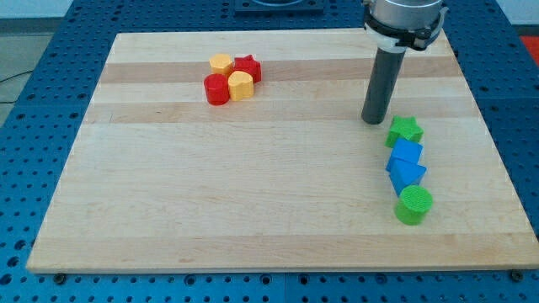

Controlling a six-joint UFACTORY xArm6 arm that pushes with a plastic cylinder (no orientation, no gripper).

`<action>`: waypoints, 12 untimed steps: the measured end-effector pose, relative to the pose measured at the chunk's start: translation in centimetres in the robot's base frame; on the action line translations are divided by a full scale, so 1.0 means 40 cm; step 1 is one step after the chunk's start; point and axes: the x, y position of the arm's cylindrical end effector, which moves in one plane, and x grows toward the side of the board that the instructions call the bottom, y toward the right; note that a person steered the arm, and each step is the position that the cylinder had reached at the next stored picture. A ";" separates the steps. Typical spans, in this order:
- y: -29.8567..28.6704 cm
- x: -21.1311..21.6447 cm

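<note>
My tip [374, 120] rests on the wooden board [253, 185] at the view's right, just up and left of a green star block [405, 130], a small gap apart. Below the star, toward the view's bottom, run a blue cube-like block [406, 154], a blue triangular block [408, 175] and a green cylinder [413, 204], touching in a column. Far off at the view's upper left sits a cluster: a yellow hexagonal block [221, 63], a red star block [248, 68], a red cylinder [217, 88] and a yellow heart block.
The board lies on a blue perforated table [50, 93] that shows on all sides. The rod's grey mount [402, 18] hangs above the board's upper right edge.
</note>
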 end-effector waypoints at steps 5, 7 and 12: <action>-0.427 -0.180; -0.605 -0.198; -0.764 -0.329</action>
